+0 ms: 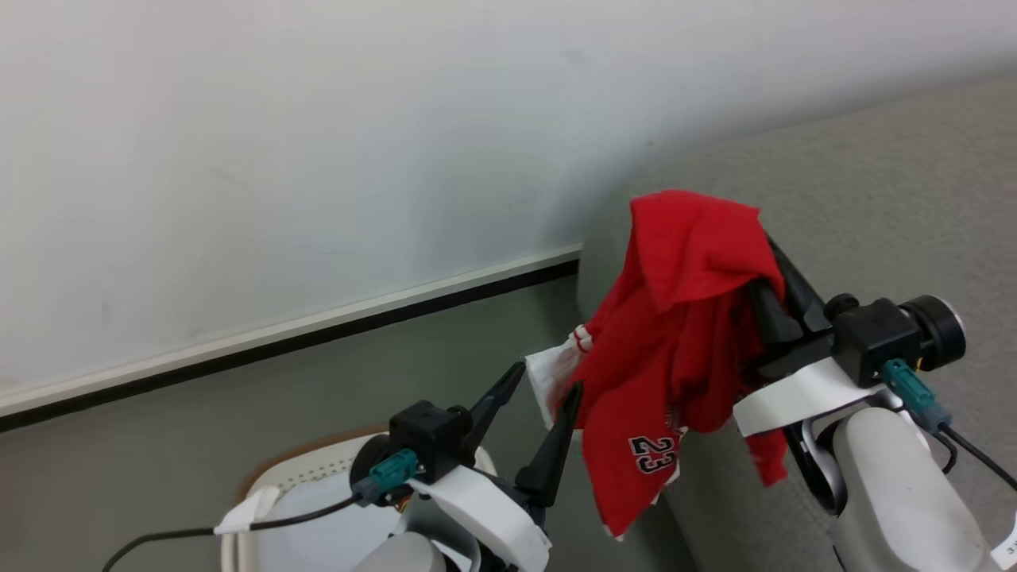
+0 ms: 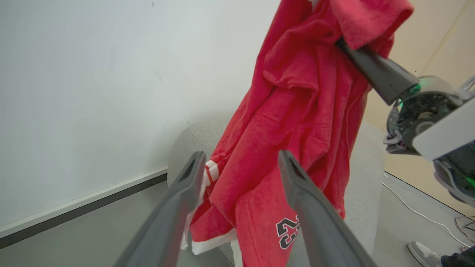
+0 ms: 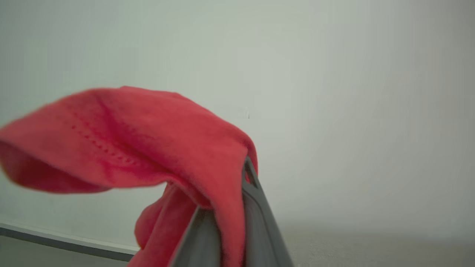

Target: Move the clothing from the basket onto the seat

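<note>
My right gripper (image 1: 767, 278) pinching the jersey (image 1: 675, 318) aloft, left gripper (image 1: 548, 380) spread empty, I'm mid-carry, I judge; next I must swing over the sofa (image 1: 874, 199) and release.

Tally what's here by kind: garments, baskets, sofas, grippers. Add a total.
Garments: 1, the red jersey, hanging from the right gripper, which is shut on it.
Baskets: 1, the basket, low by the left arm.
Sofas: 1, the grey sofa.
Grippers: 2, counting the left gripper, open beside the cloth.
Total: 5
</note>
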